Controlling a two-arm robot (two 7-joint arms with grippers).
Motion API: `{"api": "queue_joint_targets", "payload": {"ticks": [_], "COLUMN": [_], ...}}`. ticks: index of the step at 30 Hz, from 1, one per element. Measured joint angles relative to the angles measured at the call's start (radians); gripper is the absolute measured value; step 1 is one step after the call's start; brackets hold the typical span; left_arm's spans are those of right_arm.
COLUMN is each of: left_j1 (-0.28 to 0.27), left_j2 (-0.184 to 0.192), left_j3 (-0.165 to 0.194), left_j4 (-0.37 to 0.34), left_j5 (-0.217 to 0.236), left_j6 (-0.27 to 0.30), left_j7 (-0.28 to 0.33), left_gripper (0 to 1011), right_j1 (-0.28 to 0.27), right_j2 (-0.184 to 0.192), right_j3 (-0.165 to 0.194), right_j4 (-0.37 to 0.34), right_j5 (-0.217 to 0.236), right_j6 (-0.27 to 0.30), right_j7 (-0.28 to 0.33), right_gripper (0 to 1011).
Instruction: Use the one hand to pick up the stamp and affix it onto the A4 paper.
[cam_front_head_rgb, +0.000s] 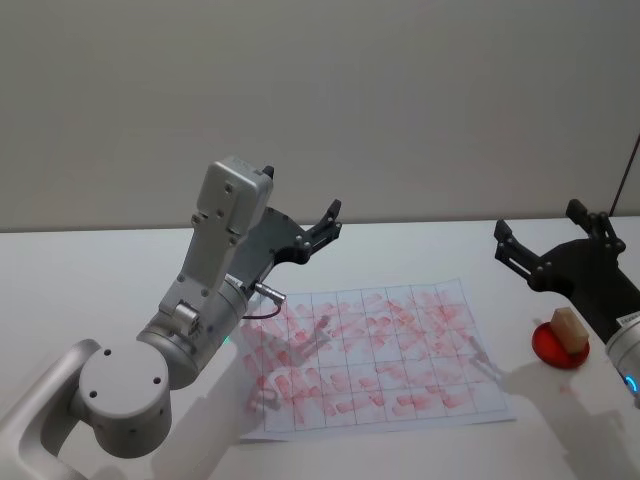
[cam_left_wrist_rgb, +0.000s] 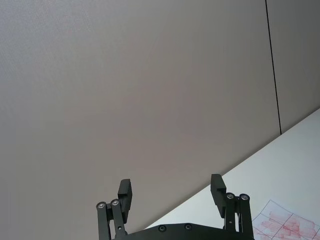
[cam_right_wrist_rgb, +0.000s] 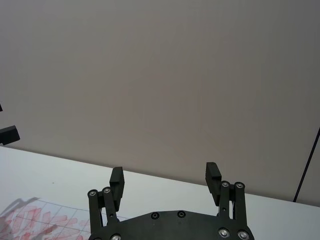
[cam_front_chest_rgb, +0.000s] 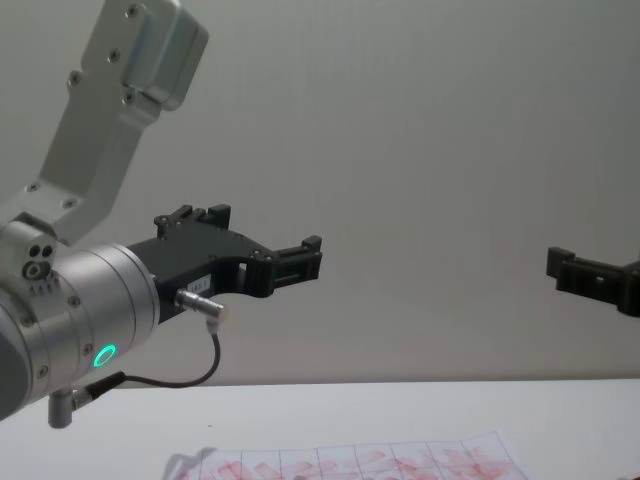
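Viewed from my head camera, the white counter (cam_front_head_rgb: 90, 270) spans the lower half of the head view beneath a plain grey wall (cam_front_head_rgb: 400, 100). The A4 paper (cam_front_head_rgb: 375, 355) lies flat at lower centre, its thin-lined grid of boxes smeared with pinkish-red marks.

The silver left arm (cam_front_head_rgb: 200, 300) rises out of the lower left corner. Its left tool (cam_front_head_rgb: 328, 225) hangs just above the sheet's upper left corner in the frame, released, with its jaws spread and nothing between them. In the chest view it sits high over the counter.

At the right edge at mid height is the right tool (cam_front_head_rgb: 537, 220). It is also released, with its ribbed jaws wide apart and empty, pointing toward the wall.

A round red pad (cam_front_head_rgb: 557, 347) rests on the counter at lower right, near the paper's right edge but clear of it. On it stands the stamp (cam_front_head_rgb: 568, 328), a small light-brown block. In the frame it lies below and to the right of the right tool's fingertips, beside that tool's black body and outside the jaws. It is far across the sheet from the left tool.
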Motion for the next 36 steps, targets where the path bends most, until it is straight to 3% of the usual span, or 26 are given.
{"api": "queue_joint_targets", "payload": {"ticks": [36], "left_j1": [0.0], "left_j2": [0.0], "left_j3": [0.0], "left_j4": [0.0], "left_j5": [0.0], "left_j6": [0.0], "left_j7": [0.0], "left_gripper": [1001], "right_j1": [0.0], "right_j2": [0.0], "right_j3": [0.001], "right_j4": [0.0], "right_j5": [0.0], "right_j6": [0.0], "right_j7": [0.001], "right_gripper": [1001]}}
